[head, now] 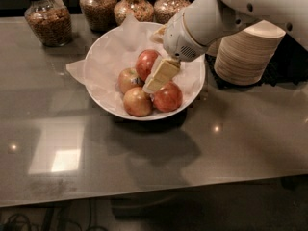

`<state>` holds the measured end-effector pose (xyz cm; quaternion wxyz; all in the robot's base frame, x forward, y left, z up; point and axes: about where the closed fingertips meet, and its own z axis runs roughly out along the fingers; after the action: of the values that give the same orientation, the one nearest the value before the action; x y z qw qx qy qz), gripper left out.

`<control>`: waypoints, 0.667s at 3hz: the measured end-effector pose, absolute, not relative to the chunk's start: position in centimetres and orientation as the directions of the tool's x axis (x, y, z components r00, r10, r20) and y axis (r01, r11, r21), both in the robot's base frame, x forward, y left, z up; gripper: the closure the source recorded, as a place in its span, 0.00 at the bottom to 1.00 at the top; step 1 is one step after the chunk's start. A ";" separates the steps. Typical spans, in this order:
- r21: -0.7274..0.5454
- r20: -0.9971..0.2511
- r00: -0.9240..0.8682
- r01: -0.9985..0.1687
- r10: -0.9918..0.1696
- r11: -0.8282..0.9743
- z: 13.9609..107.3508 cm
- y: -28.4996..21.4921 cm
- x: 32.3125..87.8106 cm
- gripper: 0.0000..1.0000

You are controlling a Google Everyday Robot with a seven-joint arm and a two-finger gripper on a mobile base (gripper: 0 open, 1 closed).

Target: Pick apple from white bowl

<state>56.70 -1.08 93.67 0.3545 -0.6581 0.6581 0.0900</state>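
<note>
My one camera looks down from close above the glossy grey table [144, 177]; my gripper [155, 82] reaches into the wide round white bowl [193, 86].

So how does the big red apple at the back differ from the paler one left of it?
The red apple is deep red and larger; the paler apple is yellower and smaller. The red apple sits further back, the paler apple nearer the front. Both lie in the white bowl, the gripper just right of them.
</note>
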 end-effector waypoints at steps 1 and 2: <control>-0.342 -0.590 0.121 -0.933 -0.798 0.110 93.0 -0.7 57.3 0.18; -0.334 -0.594 0.119 -0.936 -0.796 0.109 92.5 -0.6 57.7 0.18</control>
<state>57.65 -0.58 92.52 0.3522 -0.6600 0.6560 0.0999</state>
